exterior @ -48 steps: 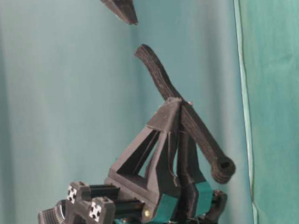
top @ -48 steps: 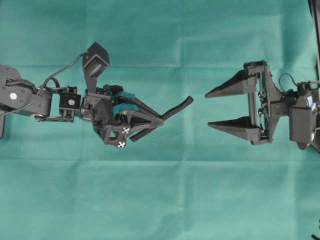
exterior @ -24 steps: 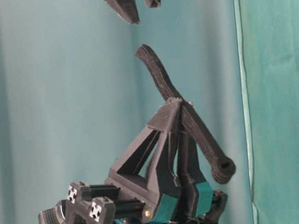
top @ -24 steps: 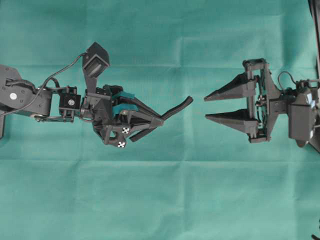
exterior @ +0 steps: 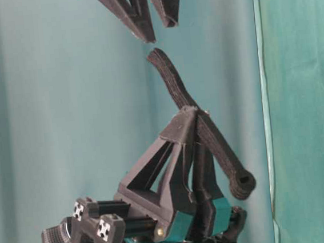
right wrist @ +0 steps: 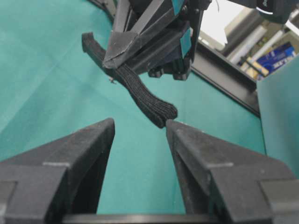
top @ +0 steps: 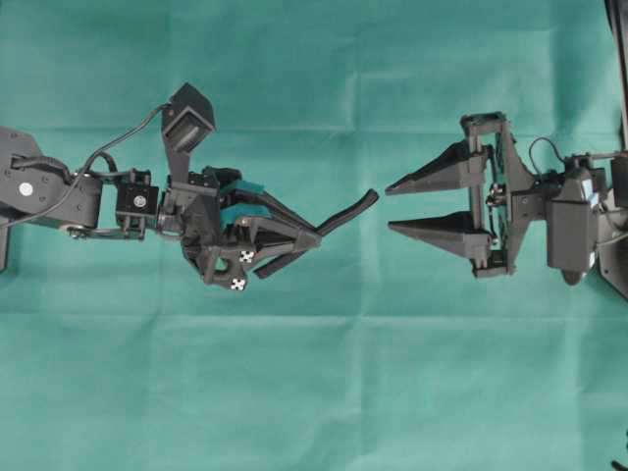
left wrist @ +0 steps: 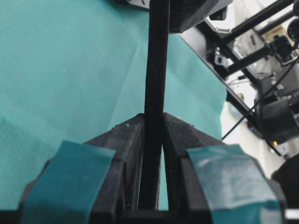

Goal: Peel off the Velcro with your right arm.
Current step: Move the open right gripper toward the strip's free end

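The Velcro (top: 348,211) is a black strip held up off the table, slanting up to the right. My left gripper (top: 316,235), with teal parts and checker markers, is shut on its middle. The left wrist view shows the Velcro (left wrist: 156,70) pinched between both fingers of the left gripper (left wrist: 154,116). On the right arm, my right gripper (top: 389,207) is open with nothing between its fingers. Its tips stand just right of the strip's free end, a small gap apart. In the right wrist view that end of the Velcro (right wrist: 159,109) hangs just ahead of the right gripper (right wrist: 140,123), nearer one finger (right wrist: 196,149).
A teal cloth (top: 314,392) covers the whole table. A black frame rail (top: 620,59) runs along the far right edge. The left arm's wrist camera (top: 186,118) sticks out above its gripper. From table level the Velcro (exterior: 172,83) stands below the right gripper (exterior: 161,32).
My right gripper has narrowed its jaws and moved left, closer to the Velcro's free end. The left arm and the strip have stayed still.
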